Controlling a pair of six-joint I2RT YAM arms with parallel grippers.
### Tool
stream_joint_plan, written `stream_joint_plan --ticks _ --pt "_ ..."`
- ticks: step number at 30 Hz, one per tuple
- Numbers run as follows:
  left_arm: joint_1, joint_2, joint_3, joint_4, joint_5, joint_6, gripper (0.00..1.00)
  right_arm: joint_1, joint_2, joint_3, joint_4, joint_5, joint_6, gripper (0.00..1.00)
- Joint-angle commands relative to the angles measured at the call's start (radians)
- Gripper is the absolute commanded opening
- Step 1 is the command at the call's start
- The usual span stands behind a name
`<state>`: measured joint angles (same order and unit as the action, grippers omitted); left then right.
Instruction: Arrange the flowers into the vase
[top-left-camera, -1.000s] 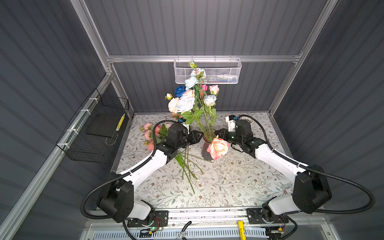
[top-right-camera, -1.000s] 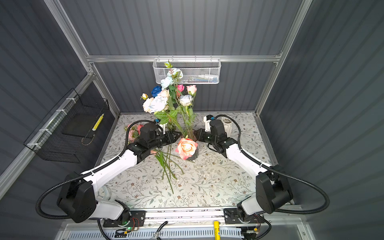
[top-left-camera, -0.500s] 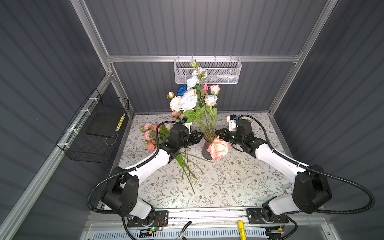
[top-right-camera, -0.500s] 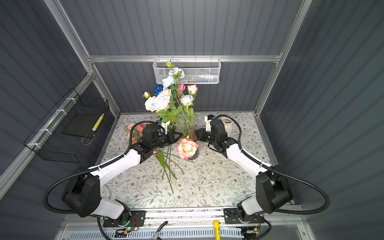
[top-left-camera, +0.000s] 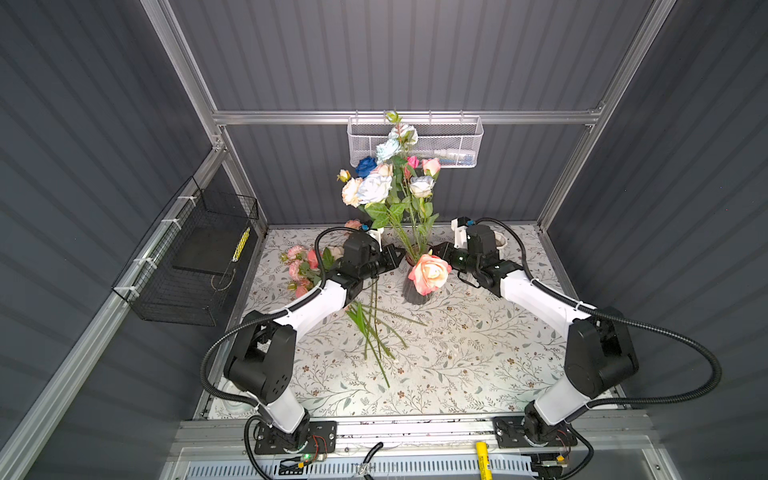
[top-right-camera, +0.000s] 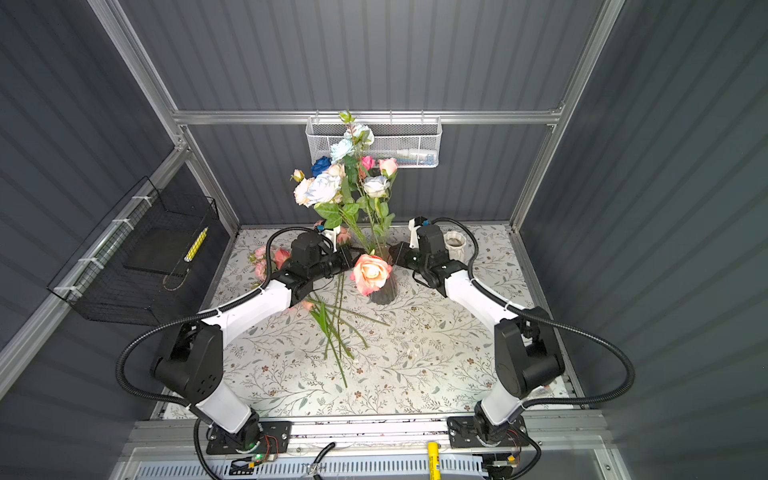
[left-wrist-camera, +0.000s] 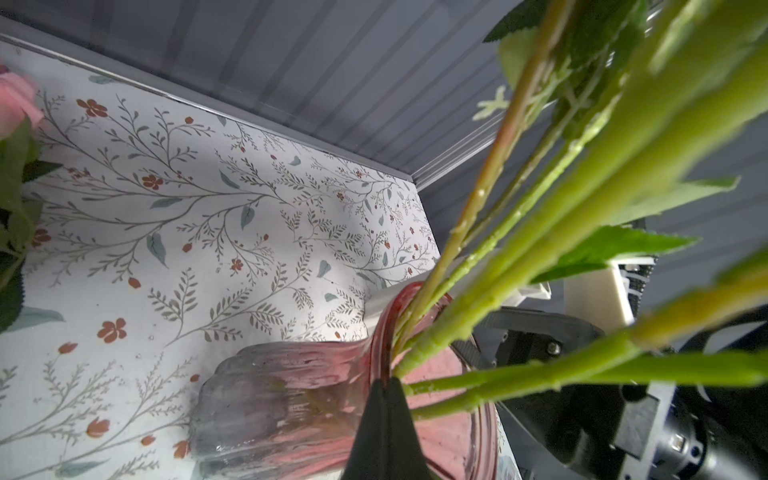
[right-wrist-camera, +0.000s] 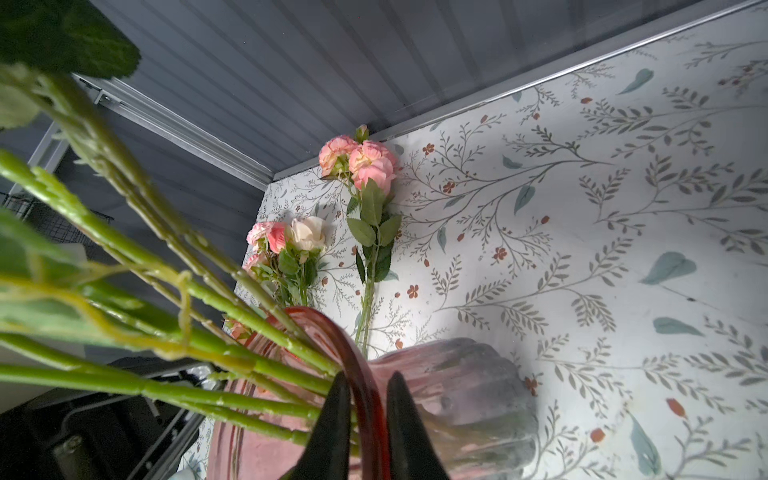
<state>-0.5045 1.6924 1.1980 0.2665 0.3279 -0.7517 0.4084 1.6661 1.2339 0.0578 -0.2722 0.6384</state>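
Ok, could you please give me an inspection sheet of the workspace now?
Surface: floral mat, flat.
Job's things: vase upright, many flowers standing in it; loose flowers lying on the mat.
Clutter: white cup at back, right of vase.
Grippers: left gripper shut, at vase rim; right gripper shut on vase rim.
Cables: black hoses loop out, one per side.
Surroundings: grey walls; black wire basket on left wall, white mesh basket on back wall.
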Motion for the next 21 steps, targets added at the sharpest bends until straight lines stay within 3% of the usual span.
stream_joint_plan --ticks 1,11,14,21 --pt "0.026 0.067 0.075 -0.031 0.035 0.024 0.02 -0.007 0.059 0.075 0.034 -0.034 -0.057 0.12" --pt "0.08 0.183 0.276 -0.11 0.011 0.04 0.09 -0.033 0.188 0.249 -0.036 -0.023 -0.06 0.17" --pt "0.088 0.174 0.279 -0.122 0.01 0.042 0.2 -0.038 0.183 0.254 -0.032 -0.037 -0.054 0.29" --pt "0.09 0.079 0.208 -0.159 -0.104 0.049 0.43 -0.046 0.091 0.209 -0.016 -0.045 -0.052 0.56"
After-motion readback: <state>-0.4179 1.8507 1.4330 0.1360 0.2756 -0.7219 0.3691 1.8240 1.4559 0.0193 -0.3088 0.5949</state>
